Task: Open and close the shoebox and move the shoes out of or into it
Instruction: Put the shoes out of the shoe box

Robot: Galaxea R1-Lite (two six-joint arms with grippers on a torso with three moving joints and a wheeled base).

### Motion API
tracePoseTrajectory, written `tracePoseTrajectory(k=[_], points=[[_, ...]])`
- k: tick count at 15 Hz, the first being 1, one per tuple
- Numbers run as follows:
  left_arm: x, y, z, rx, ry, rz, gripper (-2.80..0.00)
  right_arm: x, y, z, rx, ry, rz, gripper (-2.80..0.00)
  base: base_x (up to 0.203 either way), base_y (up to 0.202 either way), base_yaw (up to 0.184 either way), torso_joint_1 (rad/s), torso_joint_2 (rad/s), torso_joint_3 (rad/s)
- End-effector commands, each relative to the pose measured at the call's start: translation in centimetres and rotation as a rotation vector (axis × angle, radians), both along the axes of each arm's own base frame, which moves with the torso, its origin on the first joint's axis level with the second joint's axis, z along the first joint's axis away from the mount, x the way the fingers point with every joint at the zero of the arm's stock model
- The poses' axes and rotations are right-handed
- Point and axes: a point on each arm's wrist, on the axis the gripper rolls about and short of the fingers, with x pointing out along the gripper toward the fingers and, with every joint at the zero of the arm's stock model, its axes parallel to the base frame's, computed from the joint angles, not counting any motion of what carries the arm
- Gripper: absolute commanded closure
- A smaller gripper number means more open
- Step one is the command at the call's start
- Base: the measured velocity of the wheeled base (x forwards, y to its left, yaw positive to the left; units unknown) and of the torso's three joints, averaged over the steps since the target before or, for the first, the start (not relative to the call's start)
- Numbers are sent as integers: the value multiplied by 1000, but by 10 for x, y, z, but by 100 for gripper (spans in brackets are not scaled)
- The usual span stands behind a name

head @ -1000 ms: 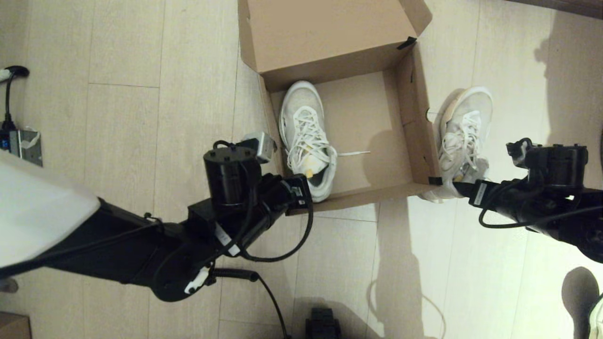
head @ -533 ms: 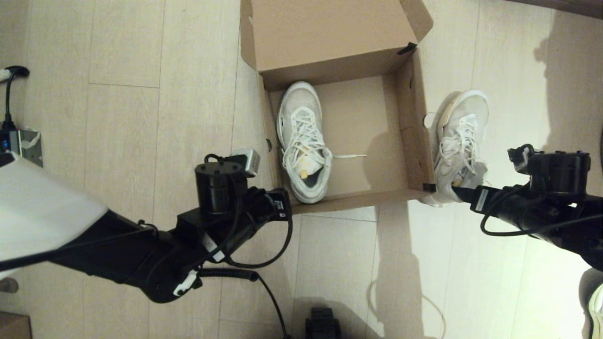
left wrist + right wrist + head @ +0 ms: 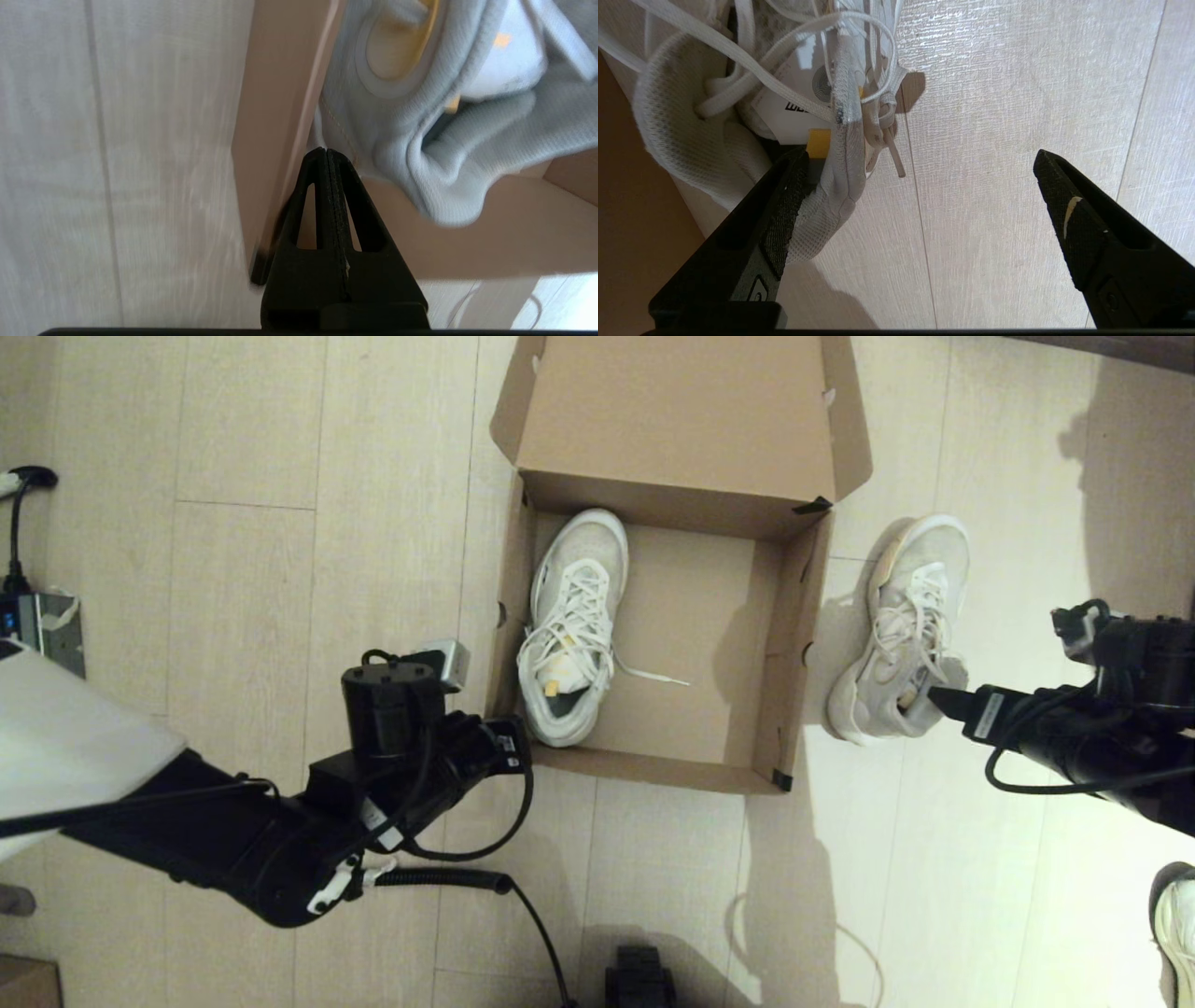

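Note:
The brown shoebox (image 3: pixel 695 644) stands open on the floor, its lid (image 3: pixel 677 420) tilted back at the far side. One white mesh shoe (image 3: pixel 569 625) lies inside along the box's left wall. My left gripper (image 3: pixel 518 751) is shut at the box's near left corner, its tip (image 3: pixel 325 151) against the wall (image 3: pixel 261 116) below that shoe's heel (image 3: pixel 448 121); nothing shows between its fingers. The other shoe (image 3: pixel 901 625) lies on the floor right of the box. My right gripper (image 3: pixel 934 695) is open at this shoe's heel, one finger (image 3: pixel 784 205) inside the collar (image 3: pixel 691 135), the other finger (image 3: pixel 1069 210) over bare floor.
A power strip (image 3: pixel 42 621) with a black cable lies at the far left. A dark object (image 3: pixel 639 980) sits at the bottom centre. Another white shoe (image 3: pixel 1174 924) shows at the bottom right edge, a small cardboard corner (image 3: pixel 28 980) at the bottom left.
The box with its shoe swung left and turned, and its lid tipped further back. My left gripper drew back to the left. The floor shoe now lies apart from the box.

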Motion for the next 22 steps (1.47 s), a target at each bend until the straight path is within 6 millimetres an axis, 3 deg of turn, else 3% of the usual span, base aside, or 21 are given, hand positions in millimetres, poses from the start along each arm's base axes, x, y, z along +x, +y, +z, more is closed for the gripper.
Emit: tracePoseTrajectory(k=[1, 4, 6, 9, 10, 22], points=[[-4, 4, 11, -23, -49, 5, 0, -5, -1, 3, 3, -12, -6, -280, 0, 0, 0, 0, 0, 0], [-7, 2, 44, -12, -169, -10, 0, -10, -1, -5, 3, 13, -6, -280, 0, 0, 0, 0, 0, 0], [-21, 0, 65, -18, -204, -36, 0, -10, -1, -7, 4, 20, -6, -280, 0, 0, 0, 0, 0, 0], [-44, -12, 77, 8, -157, -97, 0, -10, -1, -7, 4, 23, -6, -280, 0, 0, 0, 0, 0, 0], [-42, -14, 77, 10, -157, -91, -280, -11, -1, -8, 2, 23, -5, -280, 0, 0, 0, 0, 0, 0], [-12, -34, 46, 48, -93, -70, -280, -16, -1, -19, 11, 61, -2, -280, 0, 0, 0, 0, 0, 0]])
